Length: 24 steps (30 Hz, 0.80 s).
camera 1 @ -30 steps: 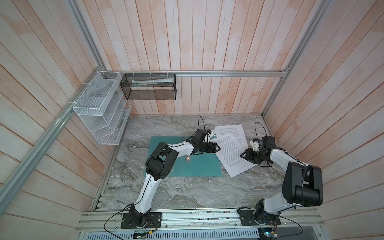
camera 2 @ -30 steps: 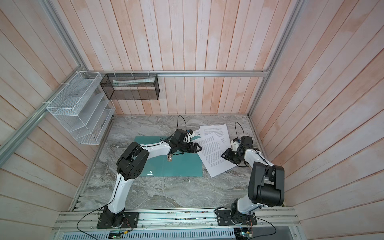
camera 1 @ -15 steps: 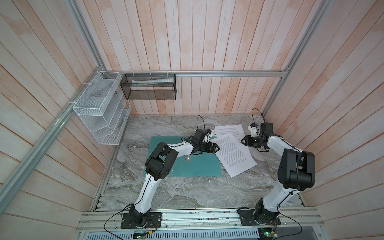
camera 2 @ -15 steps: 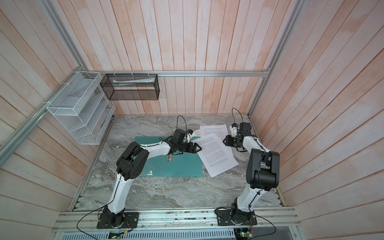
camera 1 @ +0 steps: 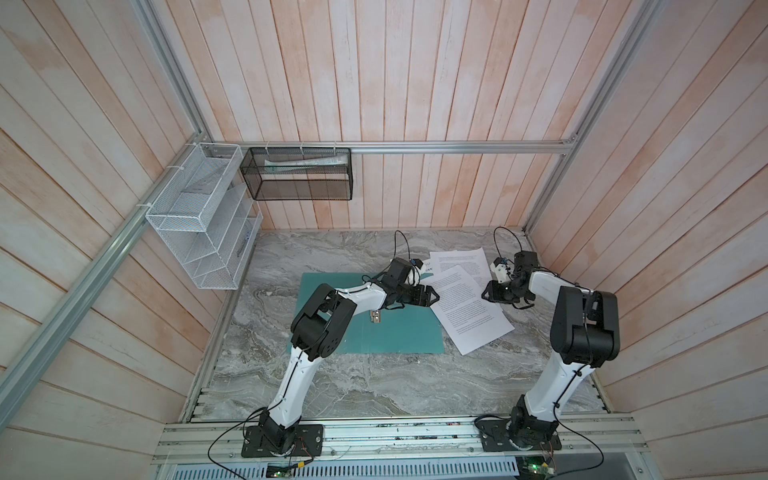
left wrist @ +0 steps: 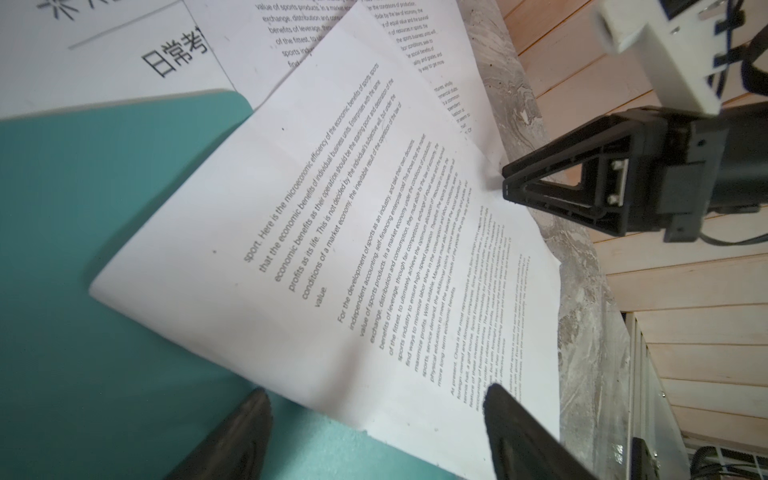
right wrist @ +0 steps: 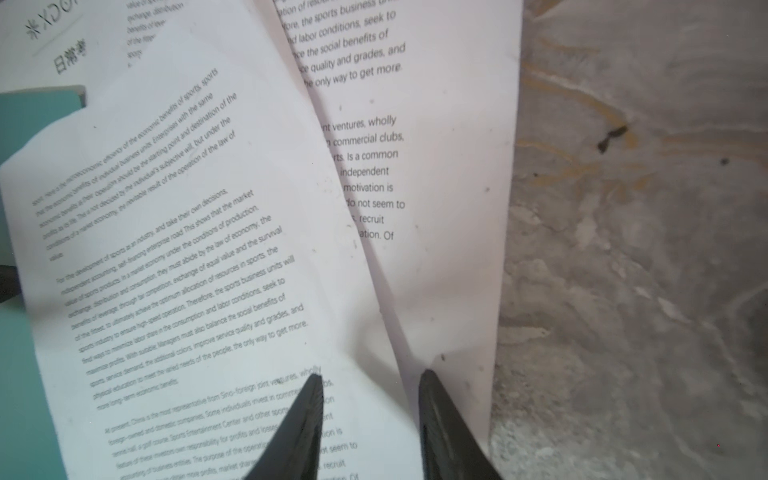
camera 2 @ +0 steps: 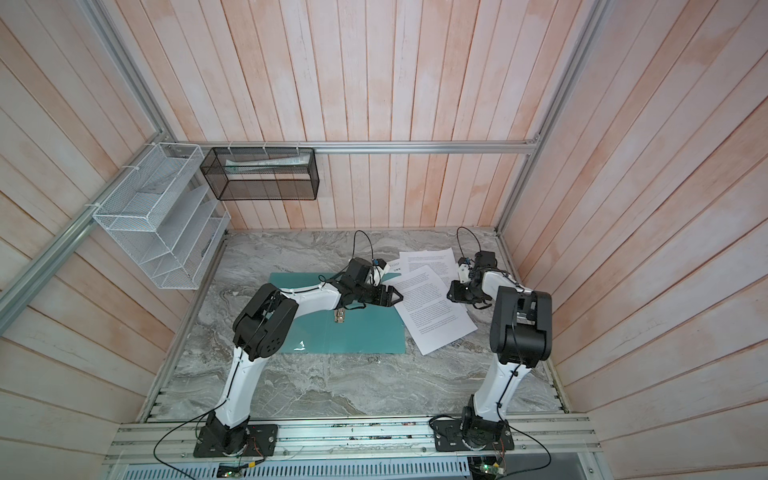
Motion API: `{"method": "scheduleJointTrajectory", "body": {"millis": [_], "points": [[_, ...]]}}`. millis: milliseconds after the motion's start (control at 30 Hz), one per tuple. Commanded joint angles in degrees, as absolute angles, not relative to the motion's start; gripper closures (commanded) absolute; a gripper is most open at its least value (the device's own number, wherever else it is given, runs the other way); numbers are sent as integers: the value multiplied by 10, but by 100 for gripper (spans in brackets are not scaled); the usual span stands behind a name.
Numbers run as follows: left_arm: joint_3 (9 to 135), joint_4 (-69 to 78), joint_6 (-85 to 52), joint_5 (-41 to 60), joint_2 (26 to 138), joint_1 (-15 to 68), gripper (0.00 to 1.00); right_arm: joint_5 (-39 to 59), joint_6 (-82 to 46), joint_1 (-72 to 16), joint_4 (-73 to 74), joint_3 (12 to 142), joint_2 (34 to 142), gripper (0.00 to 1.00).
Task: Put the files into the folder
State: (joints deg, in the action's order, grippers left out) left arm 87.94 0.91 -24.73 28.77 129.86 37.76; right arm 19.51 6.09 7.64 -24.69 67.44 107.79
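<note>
Files: three white printed paper sheets [camera 1: 459, 262] are lying fanned and overlapping on the right of the table. The topmost sheet [left wrist: 374, 232] is lapping its left corner over the folder's far right edge.
Folder: one thin teal-green rectangular card folder [camera 1: 395, 338] is lying flat at mid-table, just left of the sheets.
Clip: one small silver metal clip [camera 1: 376, 316] is sitting on the folder's face.
Left gripper: the black left gripper [left wrist: 376, 390] is hovering at the folder's far right corner with its jaws spread wide and gripping nothing.
Right gripper: the black right gripper [right wrist: 371, 376] is sitting at the sheets' right edge with its jaws partly apart. One fingertip is over the topmost sheet and one over the sheet beneath, and the paper is puckering there.
In the way: the white left arm [camera 1: 361, 295] is crossing the folder's far half and hiding part of the logo-headed sheet [left wrist: 104, 50].
Around: a grey marbled tabletop [camera 1: 353, 386] is lying beneath everything. One white wire mesh rack [camera 1: 199, 216] is hanging on the left wall. One black mesh basket [camera 1: 301, 187] is hanging on the far wall and holding one rolled white paper [camera 1: 305, 165].
</note>
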Motion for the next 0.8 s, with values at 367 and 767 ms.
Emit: {"method": "scheduleJointTrajectory", "body": {"millis": [367, 767], "points": [[856, -34, -237, 287, 1326, 360, 18, 460, 70, 121, -293, 671, 1065, 69], [839, -29, -233, 298, 1317, 336, 18, 520, 63, 126, -294, 683, 1132, 74]]}}
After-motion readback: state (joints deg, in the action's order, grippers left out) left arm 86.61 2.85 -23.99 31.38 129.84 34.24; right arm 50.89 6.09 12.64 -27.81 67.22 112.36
